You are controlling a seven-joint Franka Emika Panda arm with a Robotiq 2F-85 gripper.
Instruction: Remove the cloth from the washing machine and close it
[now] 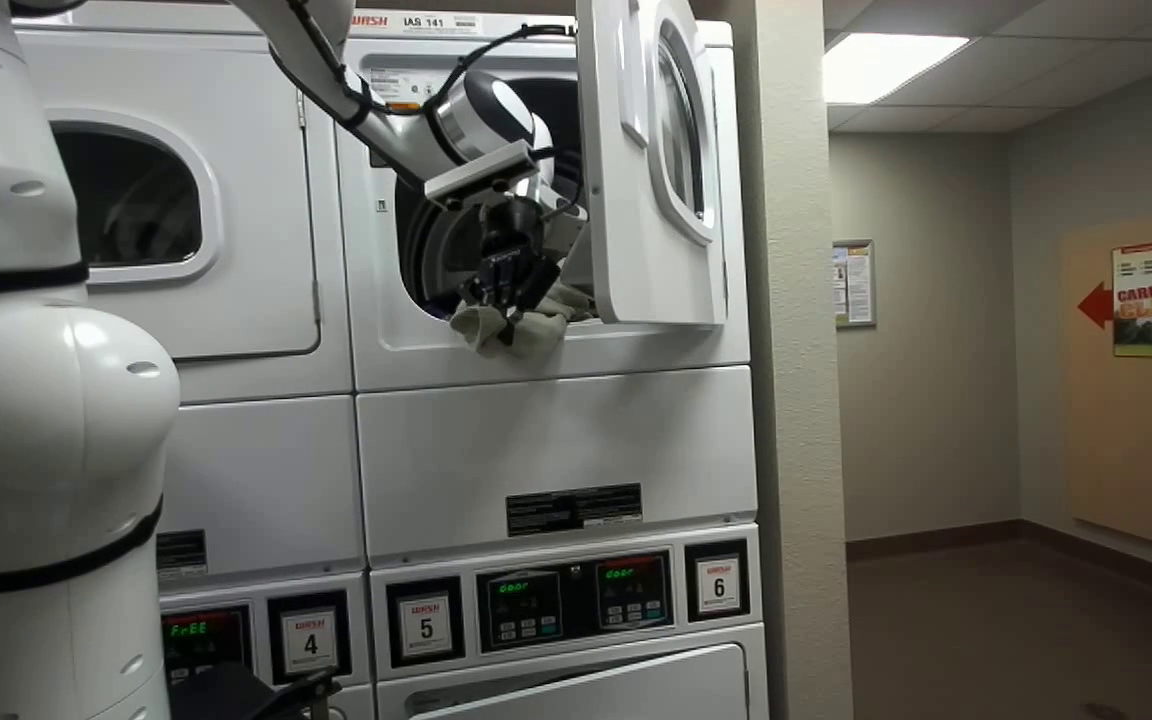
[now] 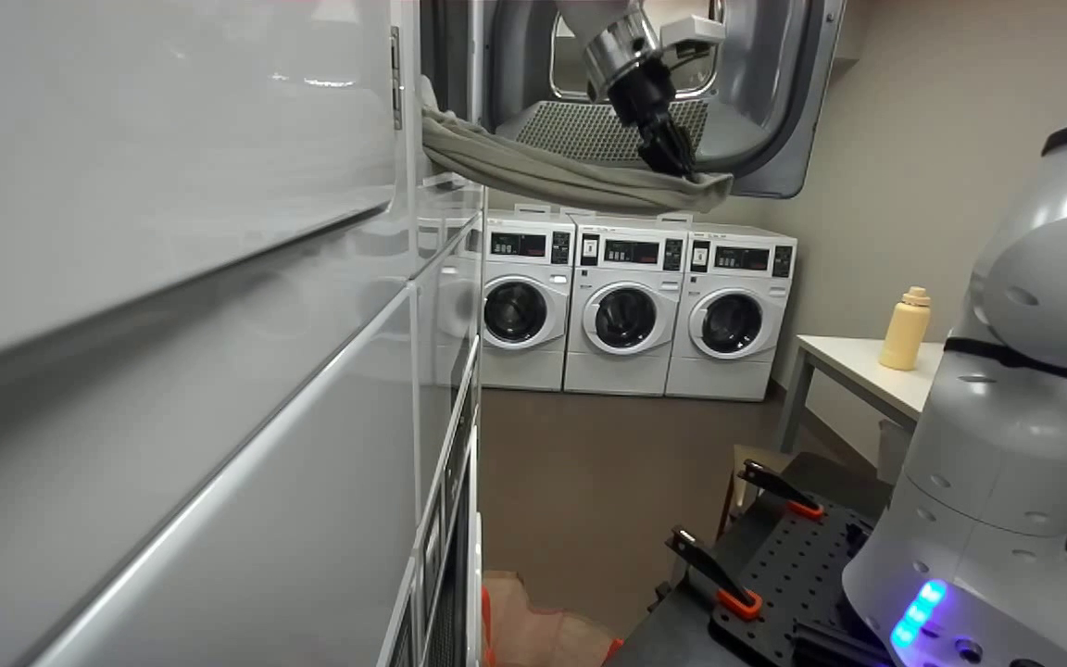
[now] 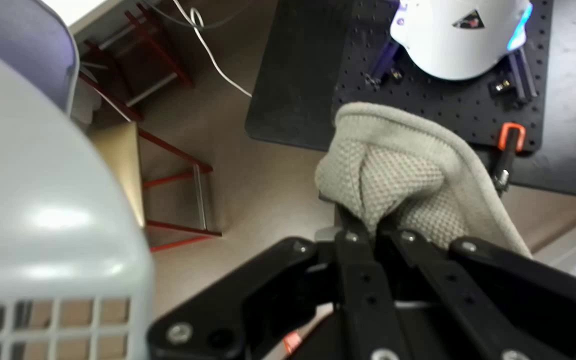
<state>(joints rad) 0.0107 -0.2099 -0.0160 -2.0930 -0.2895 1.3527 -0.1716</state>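
Observation:
My gripper is shut on the grey-beige cloth, in front of the open upper machine. In an exterior view the cloth stretches from the machine's opening to my gripper, one end still inside. In the wrist view the cloth is pinched between the fingertips, a folded corner sticking out past them. The machine's door stands wide open beside the gripper. Its grey inner side faces an exterior view, and its pale edge and grille fill the wrist view's left. The drum interior is mostly hidden.
A lower door stands ajar below. A wall pillar is right of the machine. A brown bag lies on the floor. The black mounting table has clamps. A side table holds a yellow bottle.

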